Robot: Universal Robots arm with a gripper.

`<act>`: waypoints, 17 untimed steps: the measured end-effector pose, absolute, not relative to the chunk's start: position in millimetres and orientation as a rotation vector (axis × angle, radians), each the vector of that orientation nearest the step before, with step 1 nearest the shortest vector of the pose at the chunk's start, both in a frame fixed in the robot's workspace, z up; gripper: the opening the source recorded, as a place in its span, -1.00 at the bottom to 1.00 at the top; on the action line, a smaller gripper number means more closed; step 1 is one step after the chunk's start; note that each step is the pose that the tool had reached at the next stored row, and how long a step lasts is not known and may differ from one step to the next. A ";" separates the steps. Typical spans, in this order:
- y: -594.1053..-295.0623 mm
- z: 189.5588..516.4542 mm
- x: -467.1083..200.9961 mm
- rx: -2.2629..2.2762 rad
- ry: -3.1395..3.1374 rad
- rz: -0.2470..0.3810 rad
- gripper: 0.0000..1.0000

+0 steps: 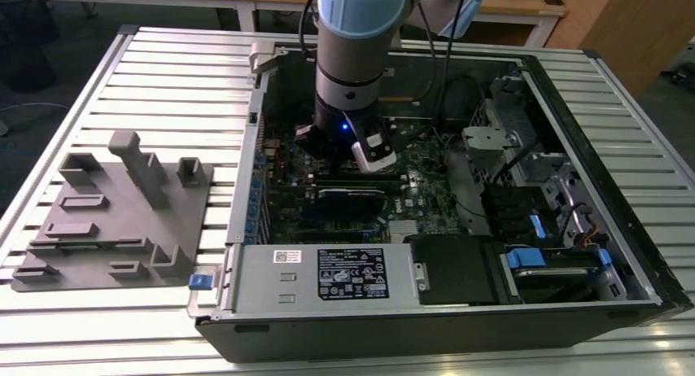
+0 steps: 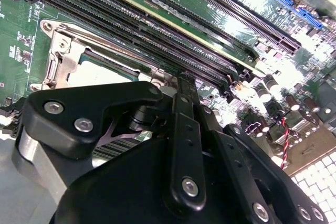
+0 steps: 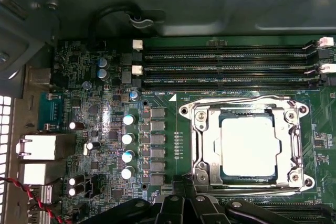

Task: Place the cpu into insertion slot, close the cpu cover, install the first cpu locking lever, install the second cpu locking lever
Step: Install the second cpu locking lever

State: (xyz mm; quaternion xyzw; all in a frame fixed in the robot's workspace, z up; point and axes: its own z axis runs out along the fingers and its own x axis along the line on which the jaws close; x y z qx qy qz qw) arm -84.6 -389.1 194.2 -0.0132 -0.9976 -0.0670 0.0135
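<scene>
The cpu (image 3: 248, 145) (image 2: 100, 72) lies flat in the insertion slot (image 3: 247, 176), its silver top showing through the window of the cpu cover (image 3: 202, 135) (image 2: 58, 64). The cover is down over it. One thin locking lever (image 3: 241, 99) lies along the slot's side nearest the memory slots, and another lever (image 3: 257, 186) lies along the opposite side. My gripper (image 3: 181, 190) (image 2: 176, 85) (image 1: 337, 160) is shut and holds nothing. Its tip sits at the socket's corner, by the end of that second lever. In the exterior view the arm reaches straight down into the open computer case.
Long black memory slots (image 3: 231, 66) (image 2: 157, 30) run right beside the socket. A row of capacitors (image 3: 128, 137) stands on its other side. The case walls, the power supply (image 1: 325, 274) and the drive cage (image 1: 543, 213) close in around the board. A grey fixture (image 1: 120, 213) lies on the table outside.
</scene>
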 end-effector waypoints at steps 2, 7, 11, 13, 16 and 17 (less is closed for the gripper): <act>-389.1 194.2 -84.6 -0.041 -3.107 -0.209 -0.79; -389.0 198.9 -84.5 -0.041 -3.108 -0.209 -0.79; -389.1 204.3 -84.6 -0.041 -3.107 -0.209 -0.79; -389.1 207.3 -84.6 -0.041 -3.107 -0.209 -0.79; -389.0 210.4 -84.5 -0.041 -3.107 -0.209 -0.79; -389.0 210.4 -84.5 -0.041 -3.108 -0.209 -0.79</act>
